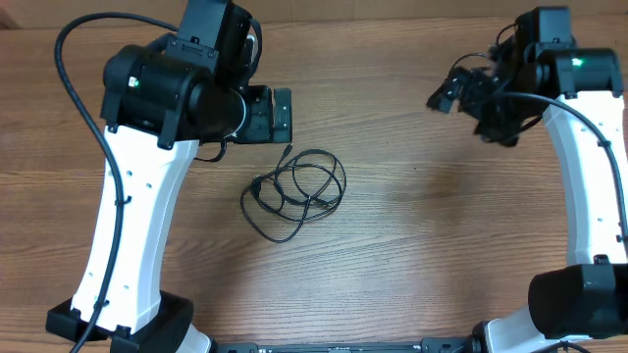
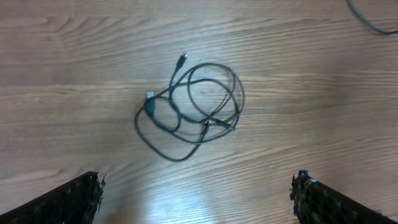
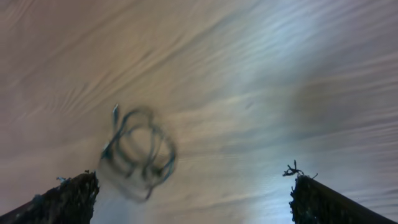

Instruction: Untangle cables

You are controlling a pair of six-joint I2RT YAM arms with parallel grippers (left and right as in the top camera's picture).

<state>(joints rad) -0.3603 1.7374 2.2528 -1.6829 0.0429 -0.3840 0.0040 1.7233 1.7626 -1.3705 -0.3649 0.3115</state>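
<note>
Staging first grasp: left gripper [image 1: 281,114], right gripper [image 1: 453,94] both spread, empty; next should pinch 1 loop of thin black tangled cables [image 1: 295,192].

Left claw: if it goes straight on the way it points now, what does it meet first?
Probably the tangled cables, lying centred ahead of the open left claw on the wooden table; depth is unclear.

Bright, even; right wrist blurred, cables [image 3: 134,155] smeared.
</note>
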